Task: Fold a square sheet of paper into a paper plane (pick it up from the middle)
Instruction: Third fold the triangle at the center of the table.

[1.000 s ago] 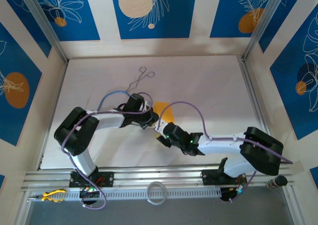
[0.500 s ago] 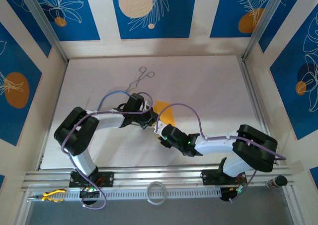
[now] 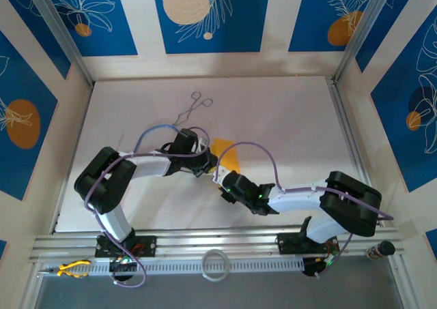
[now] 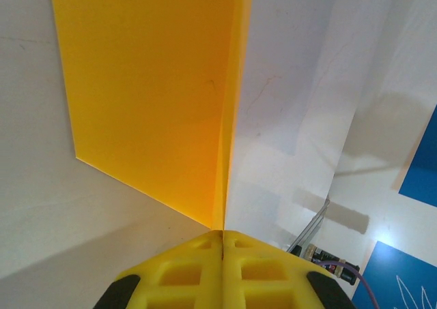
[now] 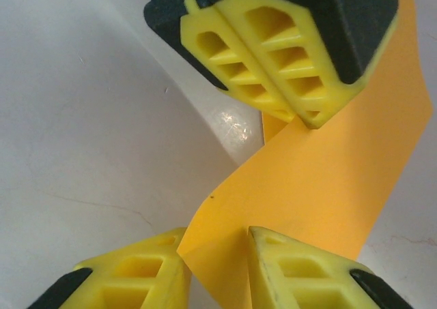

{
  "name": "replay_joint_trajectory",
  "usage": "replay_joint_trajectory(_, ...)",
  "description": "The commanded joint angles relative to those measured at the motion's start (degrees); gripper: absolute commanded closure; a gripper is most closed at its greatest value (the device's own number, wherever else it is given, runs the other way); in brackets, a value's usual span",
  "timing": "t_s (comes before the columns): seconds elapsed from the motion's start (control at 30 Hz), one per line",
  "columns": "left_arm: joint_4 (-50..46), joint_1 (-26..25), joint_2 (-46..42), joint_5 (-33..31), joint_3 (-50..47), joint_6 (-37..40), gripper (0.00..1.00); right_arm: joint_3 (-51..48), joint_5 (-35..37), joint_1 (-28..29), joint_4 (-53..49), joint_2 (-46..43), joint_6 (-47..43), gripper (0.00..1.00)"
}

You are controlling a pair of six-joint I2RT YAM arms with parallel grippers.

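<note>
Where the sheet is: the orange-yellow square sheet of paper [image 3: 227,154] is on the white table [image 3: 293,118]. It is on the near side of the metal forceps [image 3: 193,109] and a little to their right, apart from them.
Shape of the sheet: it is not flat. One part lies on the table and another part stands up along a sharp crease.
Left gripper [image 3: 209,164]: it is on the near side of the forceps, toward the arm bases. Its yellow fingers [image 5: 273,63] are pressed together and pinch the sheet at the crease.
Right gripper [image 3: 220,181]: it is farther from the forceps than the left one, on the same near side. Its fingers stand apart, one on each side of a corner of the sheet, and I cannot see that they squeeze it.
Forceps: they lie flat on the table and nothing touches them.
</note>
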Motion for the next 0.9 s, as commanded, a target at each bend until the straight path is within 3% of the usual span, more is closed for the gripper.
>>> replay_joint_trajectory(0.0,1.03,0.76,-0.56,1.22,-0.82,-0.3,1.0,-0.82,2.29,0.03,2.97,-2.14,1.3,0.71)
replay_joint_trajectory(0.23,1.29,0.88,-0.55,1.11,-1.17,-0.34,1.0,-1.42,2.4,-0.06,3.98,-2.61,1.48,0.69)
replay_joint_trajectory(0.87,-0.68,0.91,-1.42,0.38,-0.96,0.87,0.97,-0.96,1.93,-0.4,2.5,-2.63,2.49,0.9)
